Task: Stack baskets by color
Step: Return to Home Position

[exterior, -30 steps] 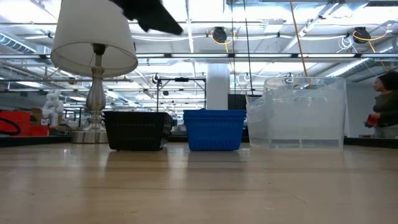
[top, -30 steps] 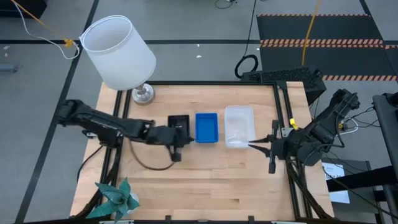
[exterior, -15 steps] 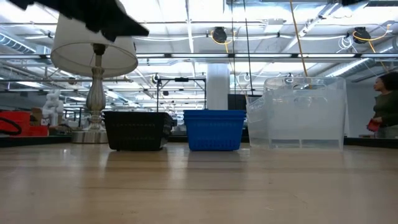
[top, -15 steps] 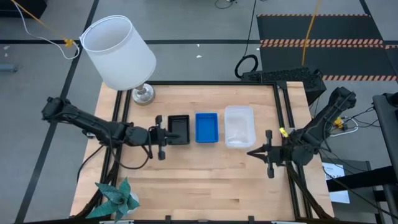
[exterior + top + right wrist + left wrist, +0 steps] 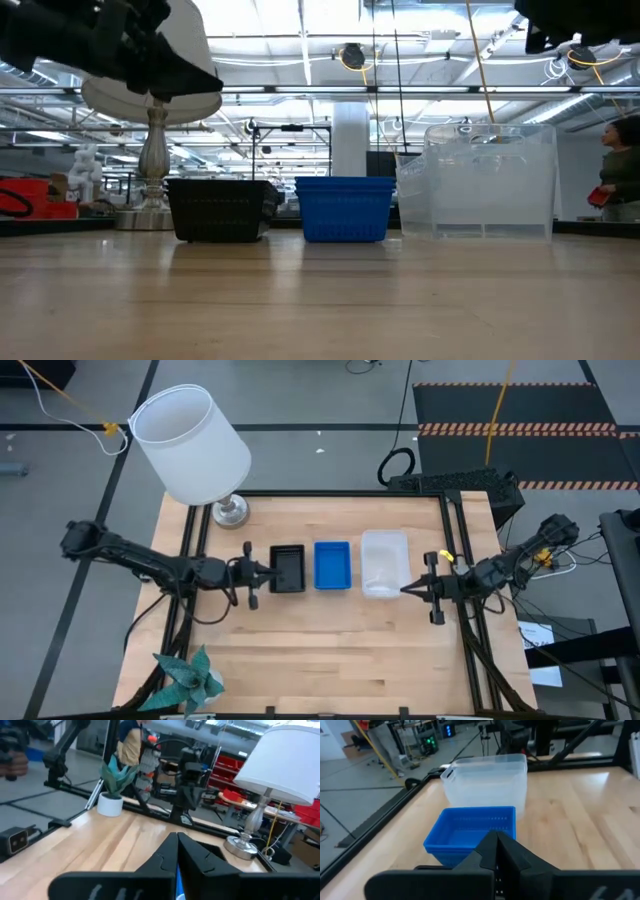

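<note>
Wood table [image 5: 330, 650] carries a row: black stack [image 5: 287, 568], blue stack [image 5: 332, 564], clear stack [image 5: 384, 563]; sorting looks done. Left gripper [image 5: 266, 572] and right gripper [image 5: 407, 589] flank it, both pinched empty, so only homing seems left

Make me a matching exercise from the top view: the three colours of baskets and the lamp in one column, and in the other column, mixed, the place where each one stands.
Column one:
1. black baskets
2. blue baskets
3. clear baskets
4. lamp

Column two:
A. middle of the row
B. end of the row beside the right gripper
C. corner of the table, apart from the row
D. end of the row beside the left gripper

Pairs: 1-D, 2-A, 3-B, 4-C.
</note>
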